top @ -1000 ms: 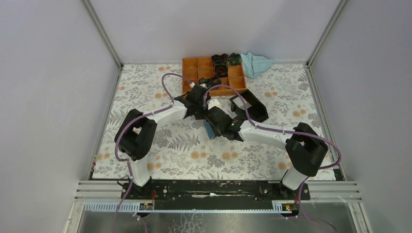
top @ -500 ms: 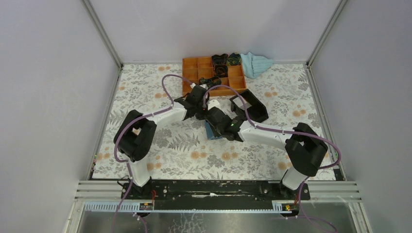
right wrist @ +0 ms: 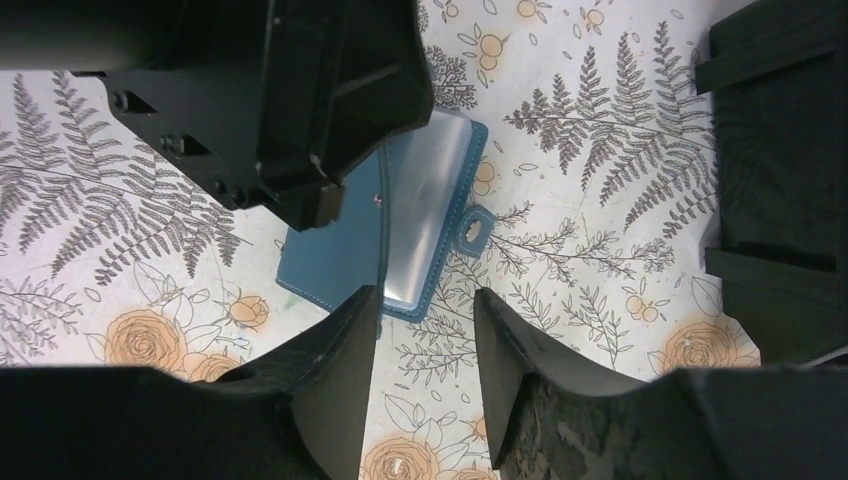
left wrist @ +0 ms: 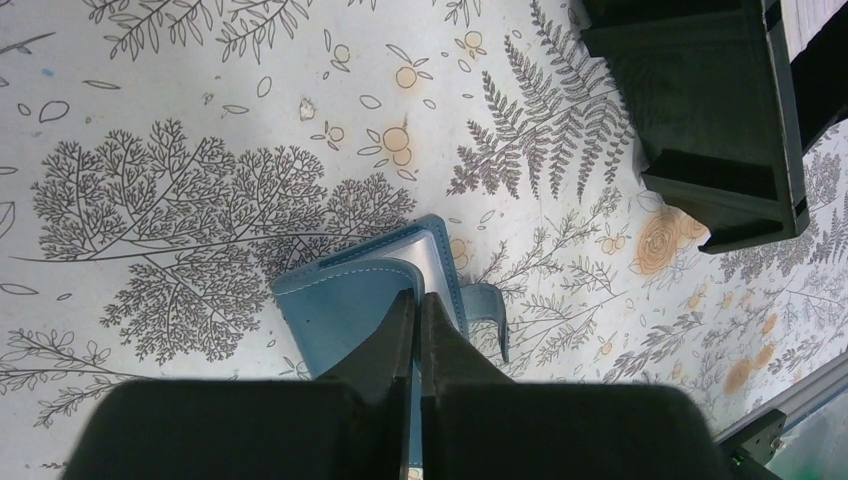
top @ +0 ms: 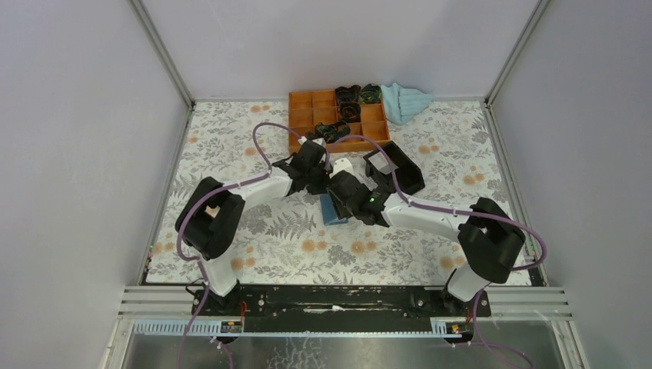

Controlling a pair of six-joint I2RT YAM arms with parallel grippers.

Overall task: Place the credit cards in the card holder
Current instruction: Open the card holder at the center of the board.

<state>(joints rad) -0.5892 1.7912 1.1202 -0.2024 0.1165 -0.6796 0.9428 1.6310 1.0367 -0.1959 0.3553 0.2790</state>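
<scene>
Card holder lies open on the floral worktop, near the black box, right under both wrists; left tool looks pinched together on the teal cover's edge; right tool hangs over the near edge, fingers apart, nothing in them; pale inner pocket shows, clasp flopped aside; no credit cards that I can spot, so I'd say the opening step is in hand; next, the right one must fetch a card and slide it in flat
</scene>
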